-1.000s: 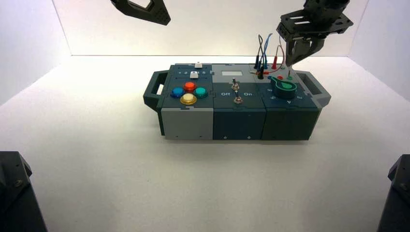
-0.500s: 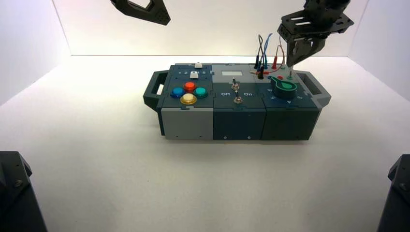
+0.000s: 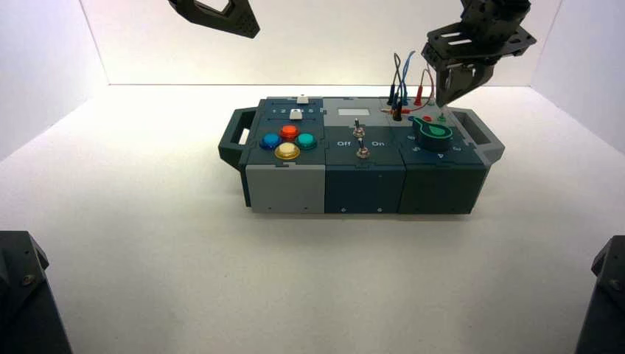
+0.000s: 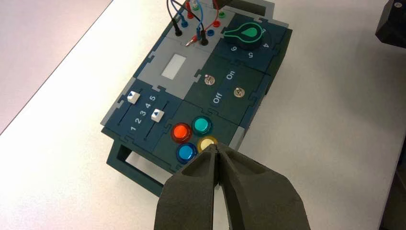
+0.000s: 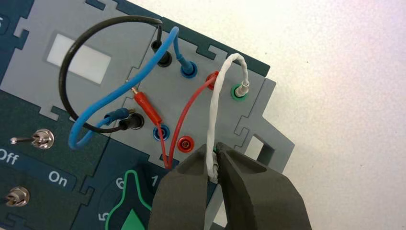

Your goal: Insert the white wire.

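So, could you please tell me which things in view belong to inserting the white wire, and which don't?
Part of the job:
- white wire
- right gripper, shut on it
- green socket near the knob

Not part:
- red wire
- blue wire
- black wire

Ok so on this box I count four push buttons point(image 3: 287, 143), two white sliders point(image 4: 157, 115), two toggle switches point(image 3: 361, 149), one green-and-black knob point(image 3: 433, 134) and one blank white display window point(image 5: 79, 58). Handles point(image 3: 237, 138)? Two, one per end. Plus one red wire point(image 5: 184, 115) and one white wire point(image 5: 215, 100).
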